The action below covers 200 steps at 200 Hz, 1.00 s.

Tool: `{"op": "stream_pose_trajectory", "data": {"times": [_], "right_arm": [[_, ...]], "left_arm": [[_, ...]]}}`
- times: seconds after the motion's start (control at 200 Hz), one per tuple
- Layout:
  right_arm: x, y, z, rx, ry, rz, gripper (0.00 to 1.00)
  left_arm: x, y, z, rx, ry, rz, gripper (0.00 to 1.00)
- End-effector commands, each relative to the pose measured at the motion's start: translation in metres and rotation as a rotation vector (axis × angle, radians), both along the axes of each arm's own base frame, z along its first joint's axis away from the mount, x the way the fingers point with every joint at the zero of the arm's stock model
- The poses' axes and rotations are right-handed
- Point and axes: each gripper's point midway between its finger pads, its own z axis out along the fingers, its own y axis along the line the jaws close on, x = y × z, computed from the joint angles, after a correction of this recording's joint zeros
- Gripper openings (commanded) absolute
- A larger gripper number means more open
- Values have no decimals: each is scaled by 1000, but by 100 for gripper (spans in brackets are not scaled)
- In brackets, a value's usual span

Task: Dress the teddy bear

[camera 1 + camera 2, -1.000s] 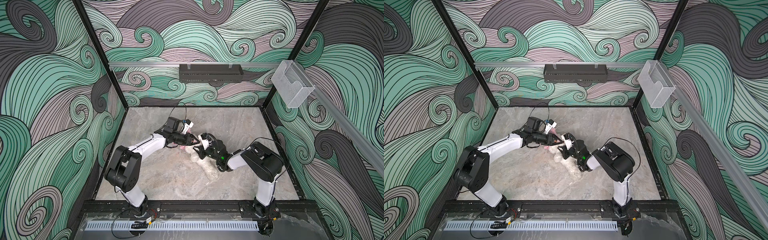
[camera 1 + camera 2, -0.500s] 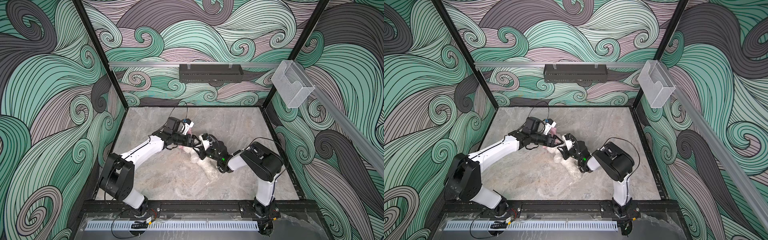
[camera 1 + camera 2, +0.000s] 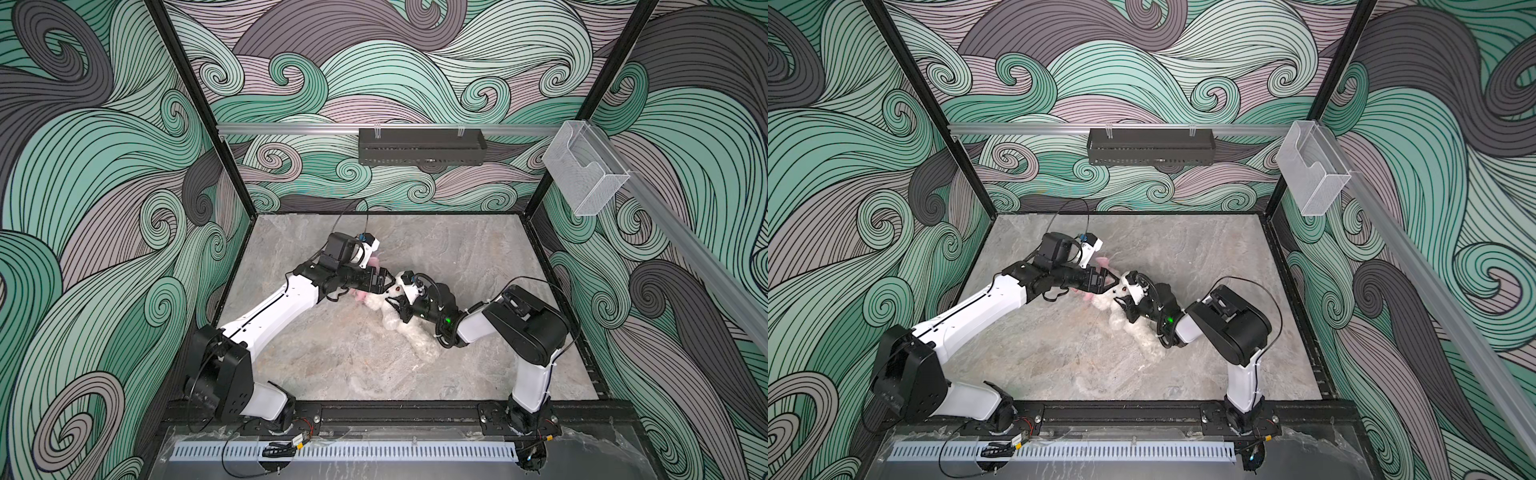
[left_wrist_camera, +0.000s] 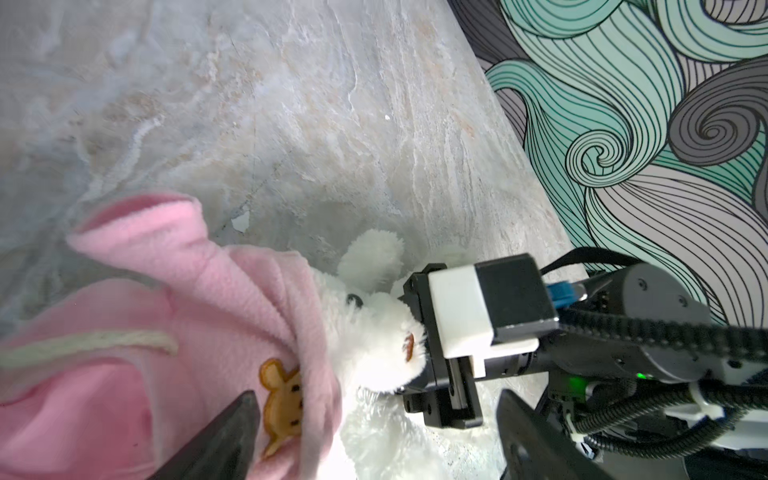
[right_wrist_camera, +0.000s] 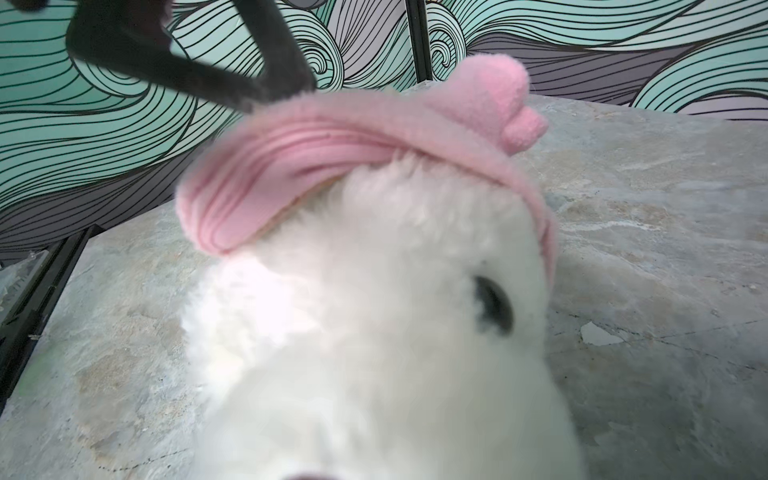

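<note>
The teddy bear (image 3: 417, 337) lies mid-counter (image 3: 332, 361), the bunched pink shirt (image 5: 332, 149) capping and hiding the top of its head. The right tool (image 3: 398, 309) grasps the bear at its face, its tips buried in fur. Just beside the bear's head the left tool (image 3: 385, 280) stands released, jaws spread, fingers (image 5: 187, 81) at the shirt's edge. Well beyond the bear hang a black tray (image 3: 422, 146) and a clear bin (image 3: 584, 170).

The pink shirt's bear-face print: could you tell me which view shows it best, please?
Left wrist view: the bear-face print is close and clear on the pink shirt. Right wrist shows only bunched fabric on the teddy bear; both top views, a pink scrap.
</note>
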Motion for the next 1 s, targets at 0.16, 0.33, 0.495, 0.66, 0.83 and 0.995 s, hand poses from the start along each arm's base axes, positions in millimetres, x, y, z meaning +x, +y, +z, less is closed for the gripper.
{"op": "stream_pose_trajectory", "data": {"times": [0.16, 0.33, 0.495, 0.66, 0.83, 0.995], "right_arm": [[-20, -10, -23, -69, -2, 74, 0], [-25, -16, -19, -76, -8, 110, 0], [-27, -24, -14, -69, -16, 128, 0], [-30, -23, -10, -59, -29, 158, 0], [-31, -23, -10, -70, -30, 167, 0], [-30, -21, -6, -70, -46, 177, 0]], "left_arm": [[6, 76, -1, 91, -23, 296, 69], [4, 113, -36, 69, 56, 411, 46], [5, 95, -52, 30, 123, 313, 35], [17, 62, -61, -44, 211, 164, 29], [18, 39, -59, -109, 210, 69, 31], [7, 20, -56, -181, 236, -26, 41]]}}
